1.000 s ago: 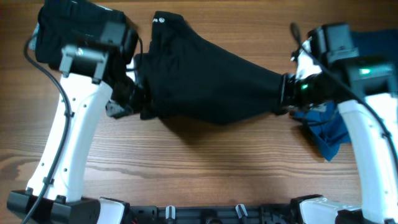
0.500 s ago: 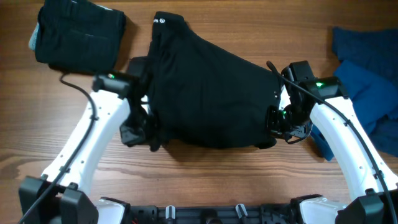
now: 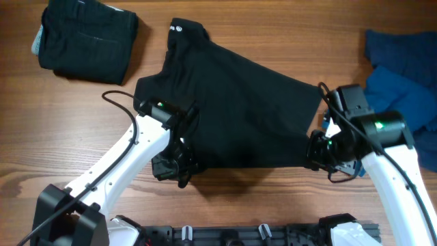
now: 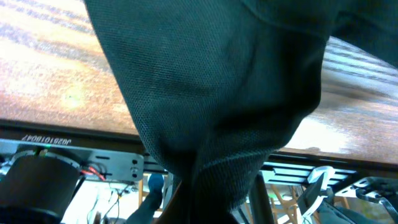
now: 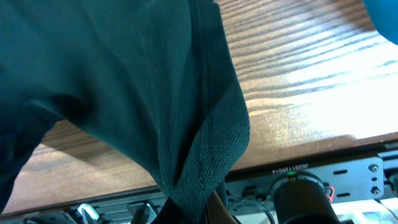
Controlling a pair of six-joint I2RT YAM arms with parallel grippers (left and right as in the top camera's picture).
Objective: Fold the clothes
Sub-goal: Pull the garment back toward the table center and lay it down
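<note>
you're mid-fold: your left pincer (image 3: 174, 164) and right pincer (image 3: 318, 152) are each clamped on a near corner of the black shirt (image 3: 232, 109), which spreads away from them over the table (image 3: 225, 198). next, i judge, lower both corners toward the near side and lay them on the table.

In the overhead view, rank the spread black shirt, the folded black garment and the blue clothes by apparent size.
1. spread black shirt, clearly largest.
2. folded black garment and blue clothes look about alike; the blue ones are cut off at the frame edge, so unranked.
</note>
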